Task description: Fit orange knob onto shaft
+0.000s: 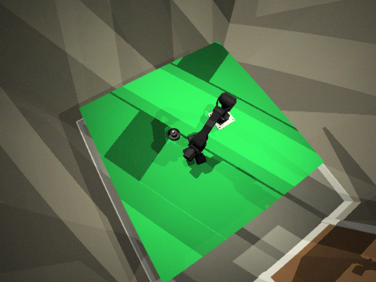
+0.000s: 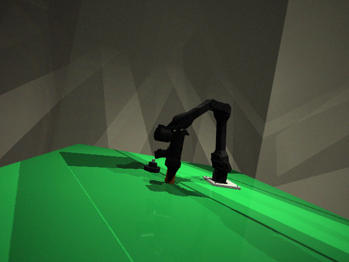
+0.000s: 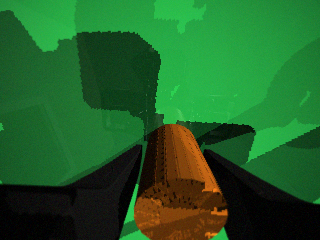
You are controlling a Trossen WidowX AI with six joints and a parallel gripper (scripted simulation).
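The orange knob [image 2: 169,179] [image 3: 175,167] is at table level in the exterior view and looks upright. It is hidden under the arm in the top view. My gripper [image 2: 170,176] [image 3: 172,152] points down with one finger on each side of the knob. The fingers are a little open, with narrow gaps beside the knob. The knob's hole is not visible. The round black pedestal [image 1: 174,138] [image 2: 152,170] stands to the left of the gripper in the top and exterior views. Its silver shaft [image 1: 173,131] [image 2: 153,160] points up, bare; its flat side cannot be made out.
The green table top [image 1: 188,206] [image 2: 98,231] carries the arm's white base plate [image 1: 231,119] [image 2: 233,186], right of the gripper. The wrist parts overhang toward the pedestal. Dark shadows cross the table around the knob and pedestal.
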